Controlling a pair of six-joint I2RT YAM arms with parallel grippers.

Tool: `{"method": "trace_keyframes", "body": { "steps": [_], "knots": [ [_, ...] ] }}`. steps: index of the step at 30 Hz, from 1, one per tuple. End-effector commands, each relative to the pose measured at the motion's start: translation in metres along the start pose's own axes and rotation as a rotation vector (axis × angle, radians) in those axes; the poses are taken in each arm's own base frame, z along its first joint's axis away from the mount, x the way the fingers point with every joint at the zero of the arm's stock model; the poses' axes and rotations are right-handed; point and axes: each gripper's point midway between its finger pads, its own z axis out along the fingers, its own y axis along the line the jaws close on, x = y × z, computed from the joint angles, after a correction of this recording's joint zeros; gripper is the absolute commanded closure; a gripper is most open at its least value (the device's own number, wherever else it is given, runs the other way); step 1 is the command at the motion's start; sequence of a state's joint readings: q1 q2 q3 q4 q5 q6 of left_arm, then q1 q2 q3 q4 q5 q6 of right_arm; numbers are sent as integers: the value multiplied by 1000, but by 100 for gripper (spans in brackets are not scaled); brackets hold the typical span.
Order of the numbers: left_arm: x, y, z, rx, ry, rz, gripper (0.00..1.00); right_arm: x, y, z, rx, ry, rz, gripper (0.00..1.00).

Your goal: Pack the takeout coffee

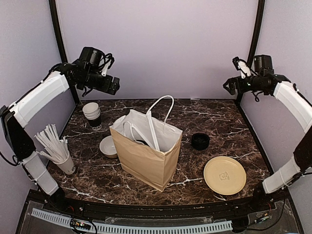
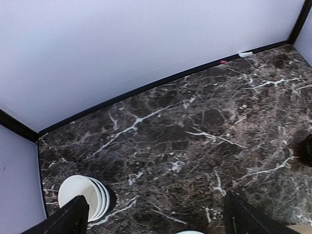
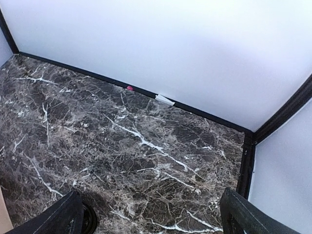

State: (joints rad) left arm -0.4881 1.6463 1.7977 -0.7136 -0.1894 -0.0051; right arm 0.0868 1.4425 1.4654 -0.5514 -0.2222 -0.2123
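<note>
No lidded black coffee cup shows on the table. A brown paper bag (image 1: pixel 146 158) with white handles stands open in the middle. A dark shape (image 1: pixel 141 142) shows inside it, but I cannot tell what it is. My left gripper (image 1: pixel 113 84) is raised high at the back left, open and empty; its fingertips (image 2: pixel 73 218) stand wide apart over bare marble. My right gripper (image 1: pixel 229 86) is raised high at the back right, open and empty; its fingertips (image 3: pixel 253 217) are wide apart too.
A lidless nested cup stack (image 1: pixel 92 114) stands back left and shows in the left wrist view (image 2: pixel 83 197). A low stack of black lids (image 1: pixel 200 141) sits right of the bag. There is also a yellow plate (image 1: pixel 224 175), a white bowl (image 1: pixel 108 146) and a cup of white stirrers (image 1: pixel 56 148).
</note>
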Motion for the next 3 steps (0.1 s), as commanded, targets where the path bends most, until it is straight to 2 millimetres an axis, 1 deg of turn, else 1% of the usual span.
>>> {"method": "trace_keyframes", "body": {
  "steps": [1, 3],
  "knots": [
    [-28, 29, -7, -150, -147, 31, 1, -39, -8, -28, 72, -155, 9, 2],
    [-30, 30, -8, -154, -170, 22, 1, -44, -4, -33, 51, -174, 12, 1]
  ]
}}
